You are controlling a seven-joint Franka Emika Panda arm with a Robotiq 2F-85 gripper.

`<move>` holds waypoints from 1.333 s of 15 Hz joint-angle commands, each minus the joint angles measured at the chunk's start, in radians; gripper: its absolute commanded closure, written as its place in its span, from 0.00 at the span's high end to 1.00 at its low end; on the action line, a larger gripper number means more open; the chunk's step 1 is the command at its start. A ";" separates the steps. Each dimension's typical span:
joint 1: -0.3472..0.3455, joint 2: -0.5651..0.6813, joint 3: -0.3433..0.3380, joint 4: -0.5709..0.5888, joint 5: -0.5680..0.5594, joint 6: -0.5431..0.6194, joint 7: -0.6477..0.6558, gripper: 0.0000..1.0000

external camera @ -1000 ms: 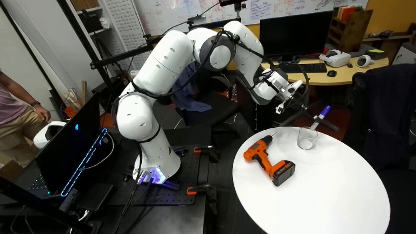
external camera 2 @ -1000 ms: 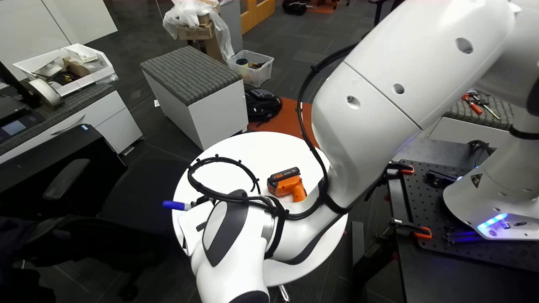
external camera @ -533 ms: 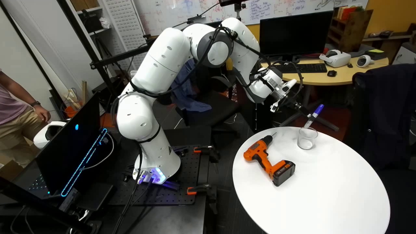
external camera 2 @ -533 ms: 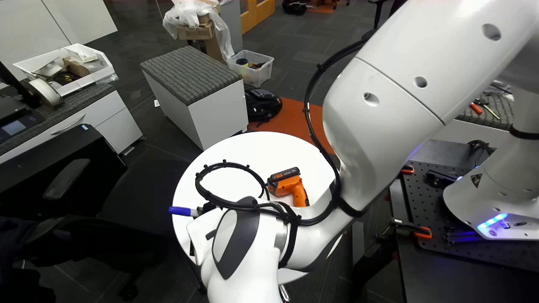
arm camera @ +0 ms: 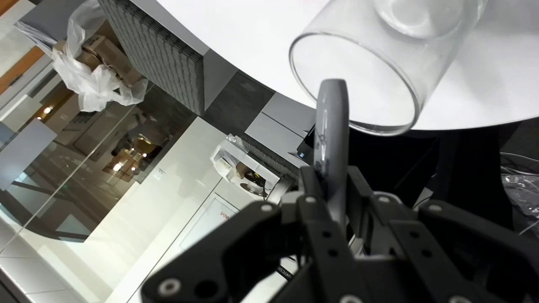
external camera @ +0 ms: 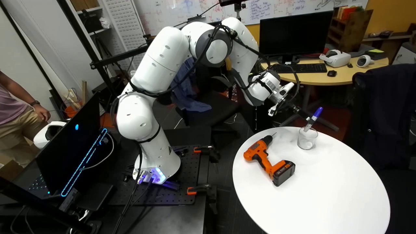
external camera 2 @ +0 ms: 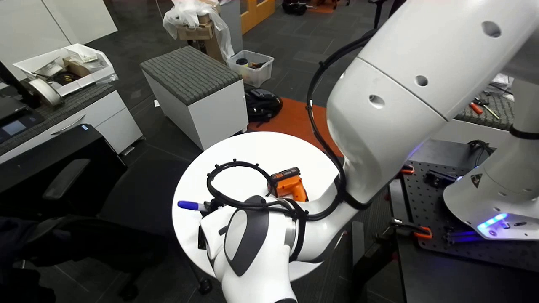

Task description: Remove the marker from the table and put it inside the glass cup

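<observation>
- Table: round, plain white; near edge cut off by the bottom of an exterior view; a broad stretch of open top lies foremost.
- Power drill: orange and black, lying on its side close to the table edge that faces the robot base.
- Glass cup: clear, upright, near the table's far edge; open white surface between it and the drill.
- Marker: slanted, blue cap end uppermost in both exterior views; lower end lines up with the cup's mouth, in front of the rim in the wrist view. Whether it dips below the rim cannot be told.
- Gripper: jaws closed in on the marker's barrel, one on each side; fingertips apart from the cup.
- Arm: arched high from its base, wrist bent, reaching down aslant to the cup from beyond the far edge.
- Cable: looped by the wrist.
- Desk: light top, monitor upon it; beyond the wrist, well apart from the table.
</observation>
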 commanded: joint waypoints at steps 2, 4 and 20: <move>-0.034 -0.034 0.015 -0.045 -0.064 -0.012 0.045 0.05; -0.049 -0.031 0.018 -0.041 -0.080 -0.004 0.053 0.05; -0.113 -0.009 0.063 -0.031 -0.159 0.085 0.102 0.05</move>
